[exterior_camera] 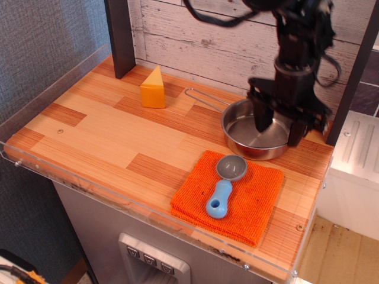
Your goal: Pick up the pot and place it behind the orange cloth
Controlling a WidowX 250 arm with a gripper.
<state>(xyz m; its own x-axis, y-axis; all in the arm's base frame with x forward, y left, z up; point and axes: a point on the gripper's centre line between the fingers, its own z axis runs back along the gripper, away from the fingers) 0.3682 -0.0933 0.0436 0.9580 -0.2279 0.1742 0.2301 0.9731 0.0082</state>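
Observation:
The pot (241, 135), a shallow shiny steel pan with a thin wire handle (204, 98) pointing left, sits on the wooden counter right behind the orange cloth (251, 201). The cloth lies near the front edge with a blue-handled scoop (227, 178) on it. My gripper (277, 129) hangs over the right half of the pot with its fingers spread. One finger (261, 121) is over the pot's inside and the other is near its right rim. It holds nothing.
A yellow-orange cheese wedge (154, 89) stands at the back left of the counter. A dark post (121, 35) and a whitewashed plank wall (195, 35) close off the back. The counter's clear plastic edge (148, 207) runs along the front. A white unit (355, 171) stands to the right.

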